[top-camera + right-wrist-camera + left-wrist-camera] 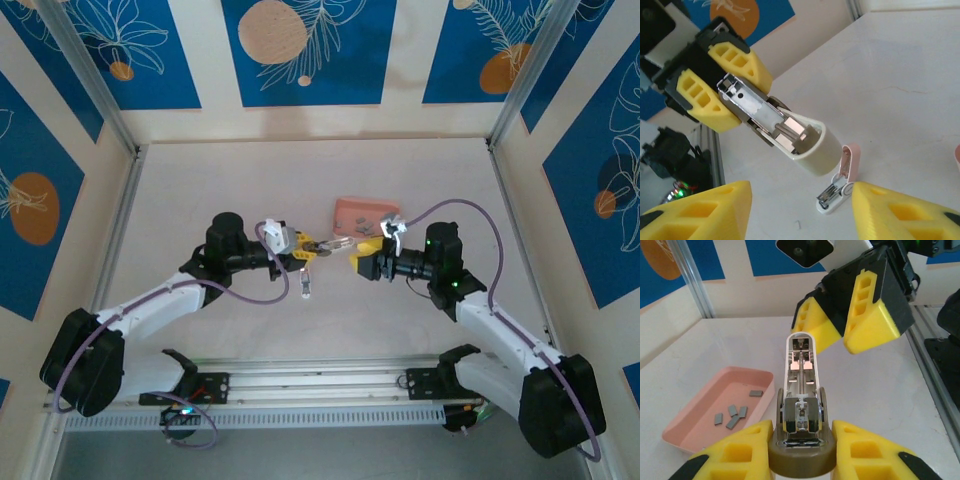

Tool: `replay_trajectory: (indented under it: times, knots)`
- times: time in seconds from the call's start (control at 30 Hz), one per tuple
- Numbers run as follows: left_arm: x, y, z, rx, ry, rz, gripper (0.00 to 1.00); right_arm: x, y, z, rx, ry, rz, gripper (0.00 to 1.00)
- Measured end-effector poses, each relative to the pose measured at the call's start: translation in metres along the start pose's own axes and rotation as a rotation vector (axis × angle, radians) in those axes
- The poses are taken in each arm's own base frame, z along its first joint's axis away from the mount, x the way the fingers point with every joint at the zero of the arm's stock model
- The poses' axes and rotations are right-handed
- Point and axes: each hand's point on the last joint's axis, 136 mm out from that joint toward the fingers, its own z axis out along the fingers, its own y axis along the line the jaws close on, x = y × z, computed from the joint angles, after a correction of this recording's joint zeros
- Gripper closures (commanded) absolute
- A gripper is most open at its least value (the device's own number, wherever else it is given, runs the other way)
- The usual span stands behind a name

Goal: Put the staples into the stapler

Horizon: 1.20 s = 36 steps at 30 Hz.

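The left gripper [802, 442] was clamped on the rear end of a white stapler [800, 365], its yellow fingers pressed against either side of the base. The stapler jutted straight out ahead of those fingers with its top swung open, baring the spring and the metal channel. Whether any strip already sat in that channel was hard to tell.

Facing it nose to nose, the right gripper [842, 337] hung just beyond the stapler's front tip with its jaws spread and nothing between them. From the right wrist, the left gripper [732, 92] showed up and to the left, the stapler's rounded nose reaching toward the right gripper's parted fingers [715, 212].

The staples [732, 411] (about five small grey strips) lay loose in the pink tray [700, 402], down on the table [200, 190] to the left gripper's left. A second stapler [840, 182], pink and white, lay open on the table to the left gripper's right.
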Motion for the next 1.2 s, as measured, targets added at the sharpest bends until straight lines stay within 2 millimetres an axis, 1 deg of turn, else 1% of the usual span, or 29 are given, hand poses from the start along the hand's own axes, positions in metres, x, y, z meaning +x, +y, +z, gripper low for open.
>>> replay_trajectory:
  times: [0.17, 0.3, 0.4, 0.6, 0.73, 0.9, 1.03, 1.2]
  knots:
    - [0.003, 0.003, 0.000, -0.025, 0.001, 0.005, 0.87, -0.006, -0.002, 0.008, 0.041, 0.003, 0.258, 0.42]
    - [0.007, 0.004, -0.001, -0.035, 0.006, 0.001, 0.87, -0.014, 0.003, 0.019, 0.039, 0.005, 0.386, 0.42]
    - [0.008, 0.005, 0.000, -0.039, 0.008, 0.000, 0.87, -0.013, 0.004, 0.025, 0.044, 0.006, 0.475, 0.46]
    - [0.009, 0.005, 0.000, -0.044, 0.006, -0.001, 0.87, -0.002, -0.007, 0.041, 0.052, 0.032, 0.642, 0.58]
    - [0.010, 0.005, 0.000, -0.044, 0.008, -0.002, 0.87, -0.002, -0.007, 0.047, 0.045, 0.029, 0.677, 0.64]
    - [0.011, 0.005, 0.000, -0.042, 0.013, -0.006, 0.88, -0.008, -0.004, 0.048, 0.032, 0.009, 0.673, 0.65]
    - [0.012, 0.004, 0.000, -0.040, 0.018, -0.011, 0.87, -0.013, -0.004, 0.048, 0.027, -0.011, 0.677, 0.69]
    - [0.012, 0.004, 0.000, -0.041, 0.017, -0.010, 0.88, -0.016, -0.005, 0.048, 0.026, -0.040, 0.682, 0.79]
